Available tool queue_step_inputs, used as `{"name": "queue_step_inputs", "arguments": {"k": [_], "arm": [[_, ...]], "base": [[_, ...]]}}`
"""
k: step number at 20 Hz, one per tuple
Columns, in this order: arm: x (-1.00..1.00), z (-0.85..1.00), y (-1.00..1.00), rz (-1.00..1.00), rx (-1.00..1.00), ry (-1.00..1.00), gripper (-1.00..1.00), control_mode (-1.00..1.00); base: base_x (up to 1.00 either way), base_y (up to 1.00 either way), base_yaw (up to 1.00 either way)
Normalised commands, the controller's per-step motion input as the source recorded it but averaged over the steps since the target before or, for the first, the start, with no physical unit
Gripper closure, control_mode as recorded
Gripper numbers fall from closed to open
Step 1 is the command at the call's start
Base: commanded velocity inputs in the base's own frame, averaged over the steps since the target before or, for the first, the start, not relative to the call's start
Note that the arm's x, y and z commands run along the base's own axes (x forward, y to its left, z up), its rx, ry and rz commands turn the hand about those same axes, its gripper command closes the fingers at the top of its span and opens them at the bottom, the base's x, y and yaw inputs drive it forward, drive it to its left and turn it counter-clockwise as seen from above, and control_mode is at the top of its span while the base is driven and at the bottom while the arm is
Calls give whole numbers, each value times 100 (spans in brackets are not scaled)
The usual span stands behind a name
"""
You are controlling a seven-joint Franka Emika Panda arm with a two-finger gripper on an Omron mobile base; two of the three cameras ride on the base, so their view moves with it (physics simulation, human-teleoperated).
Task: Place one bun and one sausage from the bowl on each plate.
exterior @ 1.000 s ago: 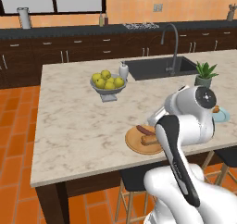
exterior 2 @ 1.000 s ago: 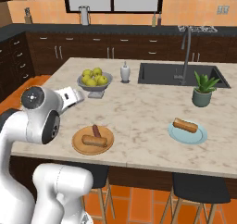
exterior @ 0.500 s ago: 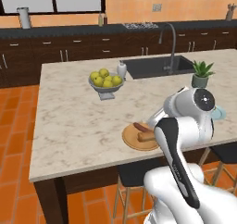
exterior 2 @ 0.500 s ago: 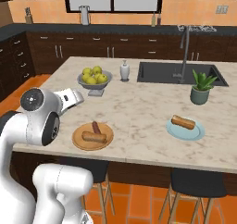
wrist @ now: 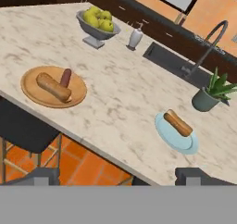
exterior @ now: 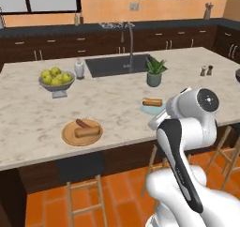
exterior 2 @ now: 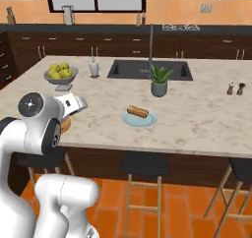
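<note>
Two plates sit near the tabletop's front edge: the wooden plate (wrist: pixel 53 86) carries a bun and sausage, the blue plate (wrist: pixel 177 134) only a bun. With the base now shifted right, the tool (wrist: pixel 118 176) hangs open and empty, off the tabletop's front edge.

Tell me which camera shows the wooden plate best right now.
The hand view: the wooden plate lies fully visible, carrying a bun with a sausage beside it. The left base view shows it smaller but unobstructed. In the right base view the arm hides all but a sliver.
</note>
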Motion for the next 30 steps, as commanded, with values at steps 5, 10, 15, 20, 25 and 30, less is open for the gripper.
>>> {"name": "queue_step_inputs", "arguments": {"k": [5, 10, 15, 20, 25, 30], "arm": [[0, 0, 0, 0, 0, 0, -100, 100], [0, 0, 0, 0, 0, 0, -100, 100], [0, 0, 0, 0, 0, 0, -100, 100], [0, 0, 0, 0, 0, 0, -100, 100], [0, 0, 0, 0, 0, 0, -100, 100], [0, 0, 0, 0, 0, 0, -100, 100]], "base": [[31, -100, -16], [35, -100, -14], [53, -100, -10], [63, -100, -2], [-1, -96, 9], [7, -68, 25]]}}
